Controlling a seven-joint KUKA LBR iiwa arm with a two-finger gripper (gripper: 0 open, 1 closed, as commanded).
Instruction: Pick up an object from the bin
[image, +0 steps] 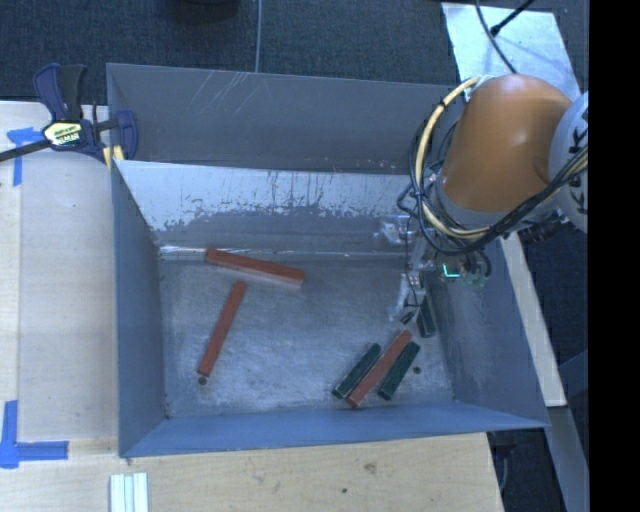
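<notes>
Nothing is lifted out of the bin (135, 300) yet. The gripper (414, 308) is lowered near the right wall, just above a small cluster lying side by side on the floor: a red stick (383, 369) flanked by two dark green sticks (357, 370). Whether the gripper is open or closed cannot be told, and nothing is seen held. Two longer red bars (221, 328) lie close together at the left. Grasping and lifting are judged to remain.

scuffed grey metal bin (140, 330) — matt sticks (222, 328)
</notes>
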